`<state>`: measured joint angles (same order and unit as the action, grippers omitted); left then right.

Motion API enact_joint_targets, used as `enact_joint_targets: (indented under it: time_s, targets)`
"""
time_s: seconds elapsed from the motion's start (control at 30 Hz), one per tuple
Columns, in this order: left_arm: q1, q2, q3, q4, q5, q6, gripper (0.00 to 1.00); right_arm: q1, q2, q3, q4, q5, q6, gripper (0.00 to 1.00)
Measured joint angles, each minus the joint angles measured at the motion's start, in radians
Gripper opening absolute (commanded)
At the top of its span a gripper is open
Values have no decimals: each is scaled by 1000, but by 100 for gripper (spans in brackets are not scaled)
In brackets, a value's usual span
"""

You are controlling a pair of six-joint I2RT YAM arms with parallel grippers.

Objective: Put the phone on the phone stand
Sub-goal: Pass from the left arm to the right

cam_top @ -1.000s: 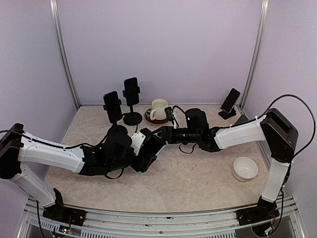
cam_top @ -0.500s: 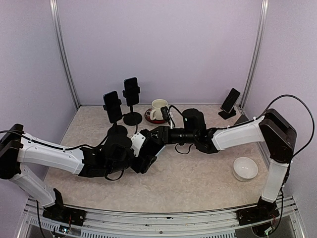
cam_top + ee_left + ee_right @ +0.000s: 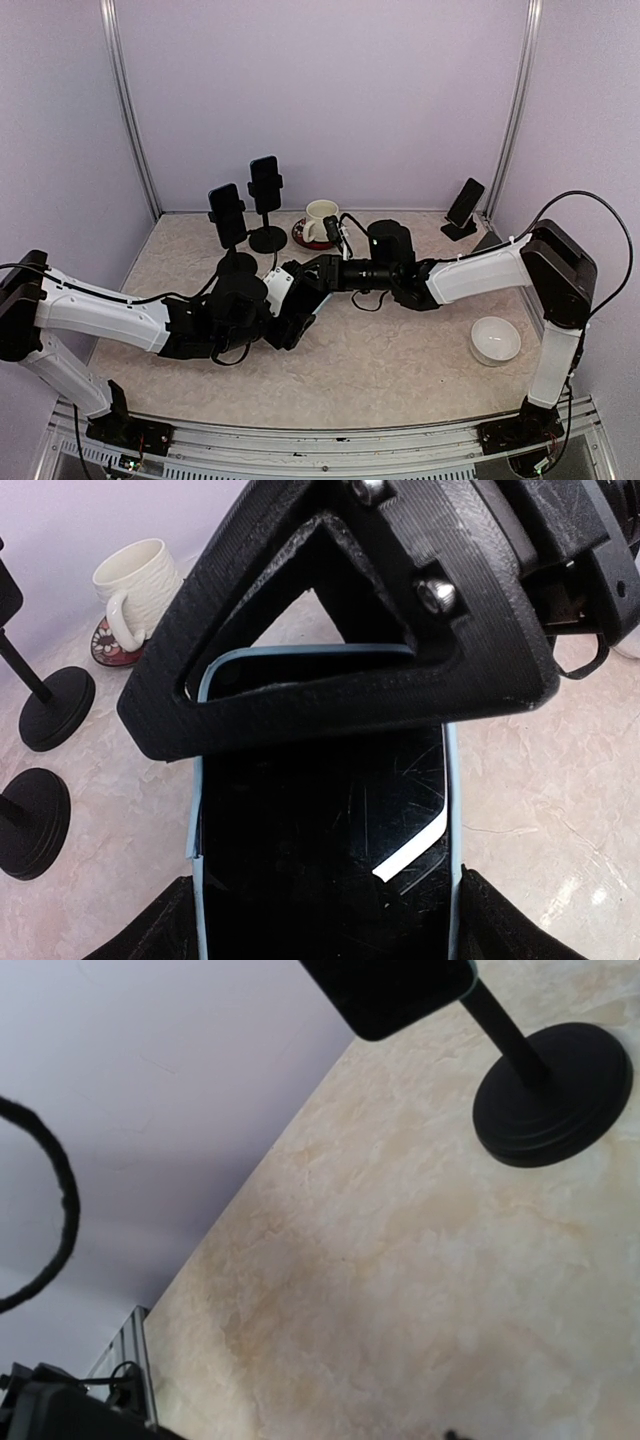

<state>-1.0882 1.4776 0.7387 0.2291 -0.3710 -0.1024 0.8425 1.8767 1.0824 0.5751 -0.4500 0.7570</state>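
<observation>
Lilac walls close round a marbled beige bench, where both arms meet at the middle. Four phones show in all. One, a black-screened phone in a pale blue case, is clamped by its long edges between the left fingers. One of the right fingers lies across its top end; whether that pair grips it I cannot tell. The other three phones sit on three stands: a rear pole stand and a nearer pole stand beyond and left of the fingers, and a low stand far to their right at the back. One cream mug on a red coaster stands just beyond the fingers. One white bowl lies to their right, nearer the arm bases.
</observation>
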Motion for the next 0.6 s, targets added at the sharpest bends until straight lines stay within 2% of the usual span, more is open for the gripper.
enact_joint_targets:
  time_s: [0.47,0.6]
  targets:
    - [-8,0,-5,3,-29,-1,53,1,0,-1,22,-12,23,50]
    - [-10,0,-5,1,-36,-3,53,5,0,-1,24,-11,23,55]
